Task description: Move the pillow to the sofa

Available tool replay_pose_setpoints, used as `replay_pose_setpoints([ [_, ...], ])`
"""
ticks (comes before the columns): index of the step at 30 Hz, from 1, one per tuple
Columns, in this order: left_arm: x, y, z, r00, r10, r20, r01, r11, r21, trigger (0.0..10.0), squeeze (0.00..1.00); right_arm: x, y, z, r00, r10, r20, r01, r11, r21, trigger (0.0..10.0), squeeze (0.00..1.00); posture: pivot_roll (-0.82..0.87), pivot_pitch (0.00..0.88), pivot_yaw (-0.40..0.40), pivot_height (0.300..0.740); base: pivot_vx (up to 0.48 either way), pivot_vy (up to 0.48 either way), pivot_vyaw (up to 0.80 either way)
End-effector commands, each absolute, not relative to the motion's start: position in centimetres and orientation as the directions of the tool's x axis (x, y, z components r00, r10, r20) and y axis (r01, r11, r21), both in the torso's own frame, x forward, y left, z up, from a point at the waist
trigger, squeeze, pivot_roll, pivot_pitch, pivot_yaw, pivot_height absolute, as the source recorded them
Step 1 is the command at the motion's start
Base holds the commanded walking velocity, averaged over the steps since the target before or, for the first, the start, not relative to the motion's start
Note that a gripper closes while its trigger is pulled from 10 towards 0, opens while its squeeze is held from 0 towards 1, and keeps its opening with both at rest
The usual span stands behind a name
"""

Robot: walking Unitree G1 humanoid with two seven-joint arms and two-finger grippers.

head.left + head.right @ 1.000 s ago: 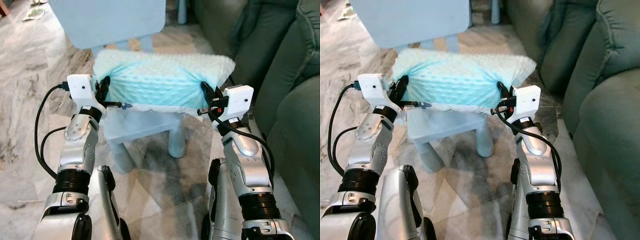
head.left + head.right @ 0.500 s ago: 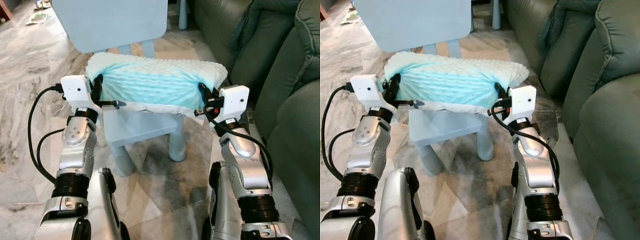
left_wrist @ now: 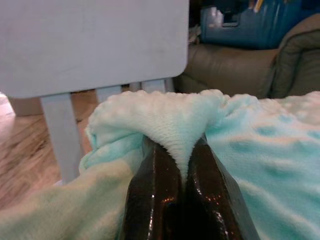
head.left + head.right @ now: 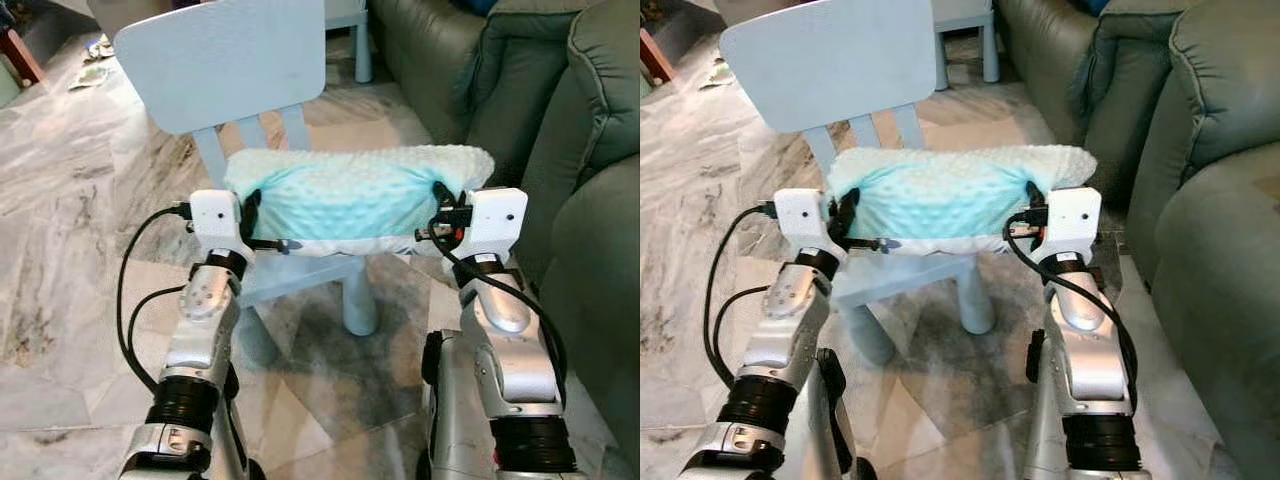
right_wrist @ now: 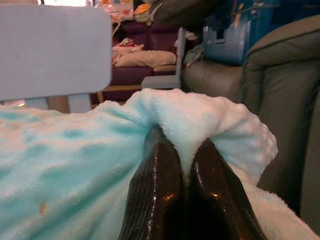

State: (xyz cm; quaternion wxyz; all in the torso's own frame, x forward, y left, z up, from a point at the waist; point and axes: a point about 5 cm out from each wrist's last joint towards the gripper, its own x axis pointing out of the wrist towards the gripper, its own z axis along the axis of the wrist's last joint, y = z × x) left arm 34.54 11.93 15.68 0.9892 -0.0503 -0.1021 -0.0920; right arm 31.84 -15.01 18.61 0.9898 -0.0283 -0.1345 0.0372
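Pillow (image 4: pixel 345 198) held above the seat of the pale blue chair (image 4: pixel 225 75), my left gripper (image 4: pixel 250 213) pinched tight on its left end, my right gripper (image 4: pixel 440 208) pinched tight on its right end, green sofa (image 4: pixel 560 130) just to my right.

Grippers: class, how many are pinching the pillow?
2. The left gripper pinches the pillow at its left end; the right gripper pinches its right end, nearest the sofa.
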Motion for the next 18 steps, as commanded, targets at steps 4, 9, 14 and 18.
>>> replay_pose_setpoints([
  [4, 35.2, 12.3, 16.9, 0.957, -0.15, 0.247, 0.176, 0.98, -0.087, 10.0, 0.0, 32.1, -14.9, 20.5, 0.943, 0.088, 0.321, -0.069, 0.995, -0.07, 10.0, 0.0, -0.25, 0.0, 0.142, 0.436, 0.0, 0.0, 0.0],
  [9, 35.2, 12.8, 16.7, 0.965, -0.105, 0.242, 0.13, 0.988, -0.086, 10.0, 0.0, 32.1, -15.3, 20.6, 0.944, 0.09, 0.318, -0.069, 0.995, -0.075, 10.0, 0.0, -0.24, 0.0, 0.118, 0.461, 0.0, 0.0, 0.0],
  [14, 35.2, 13.5, 16.5, 0.971, -0.052, 0.233, 0.07, 0.995, -0.07, 10.0, 0.0, 32.3, -15.3, 20.7, 0.944, 0.105, 0.313, -0.083, 0.993, -0.08, 10.0, 0.0, -0.23, 0.0, 0.11, 0.491, 0.0, 0.0, 0.0],
  [18, 35.2, 13.6, 16.4, 0.972, -0.035, 0.231, 0.05, 0.997, -0.058, 10.0, 0.0, 32.4, -15.2, 21.0, 0.942, 0.111, 0.315, -0.091, 0.993, -0.08, 10.0, 0.0, -0.22, 0.0, 0.102, 0.516, 0.0, 0.0, 0.0],
])
